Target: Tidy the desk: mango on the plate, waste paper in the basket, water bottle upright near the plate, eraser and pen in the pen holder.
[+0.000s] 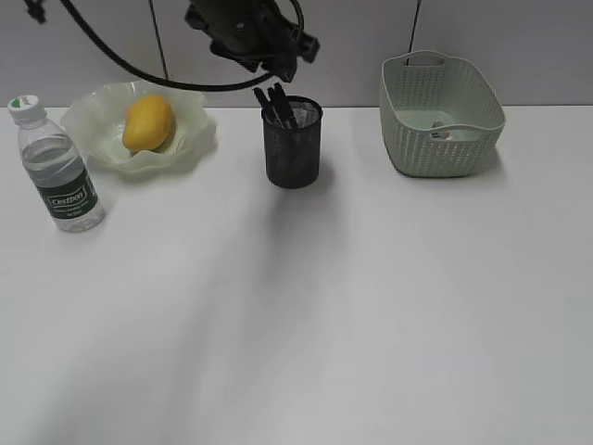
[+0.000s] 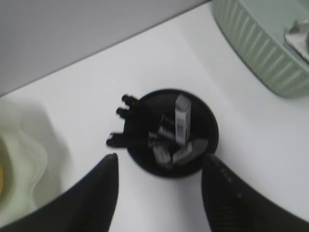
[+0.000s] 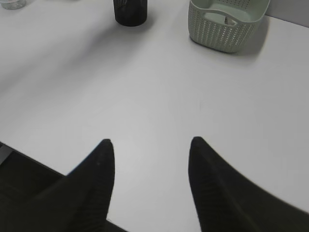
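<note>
The mango (image 1: 148, 122) lies on the wavy green plate (image 1: 93, 120). The water bottle (image 1: 60, 171) stands upright left of the plate. The waste paper (image 1: 440, 133) lies inside the basket (image 1: 445, 158). The black mesh pen holder (image 1: 293, 148) holds dark pens (image 2: 128, 113) and a grey-white block that looks like the eraser (image 2: 182, 118). My left gripper (image 2: 159, 162) is open and empty, right above the pen holder; in the exterior view it hangs over it (image 1: 283, 65). My right gripper (image 3: 150, 145) is open and empty over the bare desk (image 3: 154, 96), far from everything.
The basket (image 3: 219, 34) and pen holder (image 3: 130, 12) sit far ahead in the right wrist view. The desk's near edge shows at the lower left of that view. A grey wall runs behind the desk.
</note>
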Available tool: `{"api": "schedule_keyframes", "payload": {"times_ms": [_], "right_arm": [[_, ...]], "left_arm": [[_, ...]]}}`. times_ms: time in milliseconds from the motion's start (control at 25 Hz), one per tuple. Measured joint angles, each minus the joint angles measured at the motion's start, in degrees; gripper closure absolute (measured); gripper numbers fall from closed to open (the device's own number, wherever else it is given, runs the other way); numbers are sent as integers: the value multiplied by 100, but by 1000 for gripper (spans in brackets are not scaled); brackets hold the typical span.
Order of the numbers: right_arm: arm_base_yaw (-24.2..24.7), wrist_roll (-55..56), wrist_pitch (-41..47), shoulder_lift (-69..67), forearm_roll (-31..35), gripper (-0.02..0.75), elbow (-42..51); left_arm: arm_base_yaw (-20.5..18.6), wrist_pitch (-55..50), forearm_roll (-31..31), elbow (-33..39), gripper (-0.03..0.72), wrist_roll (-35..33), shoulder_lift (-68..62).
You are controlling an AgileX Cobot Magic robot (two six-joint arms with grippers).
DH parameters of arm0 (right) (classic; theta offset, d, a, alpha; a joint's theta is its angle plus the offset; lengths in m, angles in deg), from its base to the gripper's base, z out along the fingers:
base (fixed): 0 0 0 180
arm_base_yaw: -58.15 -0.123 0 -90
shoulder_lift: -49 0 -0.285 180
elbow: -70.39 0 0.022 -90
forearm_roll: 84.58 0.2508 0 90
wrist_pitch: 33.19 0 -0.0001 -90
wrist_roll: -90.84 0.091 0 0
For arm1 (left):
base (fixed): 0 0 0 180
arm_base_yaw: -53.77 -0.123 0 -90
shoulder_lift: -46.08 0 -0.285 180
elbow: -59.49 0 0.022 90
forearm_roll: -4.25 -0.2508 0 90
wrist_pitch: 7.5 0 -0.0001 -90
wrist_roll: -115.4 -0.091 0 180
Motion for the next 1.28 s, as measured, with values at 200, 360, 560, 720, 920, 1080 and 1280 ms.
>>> {"api": "schedule_keyframes", "payload": {"times_ms": [200,360,560,720,920,1080,1280], "right_arm": [[0,0,0,0,0,335,0],[0,0,0,0,0,335,0],[0,0,0,0,0,335,0],[0,0,0,0,0,337,0],[0,0,0,0,0,344,0],[0,0,0,0,0,344,0],[0,0,0,0,0,344,0]], "left_arm": [[0,-1738,0,0,171,-21,449],[0,-2137,48,35,162,-160,638],[0,-2168,258,309,160,-214,900],[0,-2168,209,966,169,-263,1336],[-169,-2168,178,2222,195,-277,2140],[-644,-2048,317,3382,209,-280,2997],[-1447,-1602,509,4776,211,-286,4270]]}}
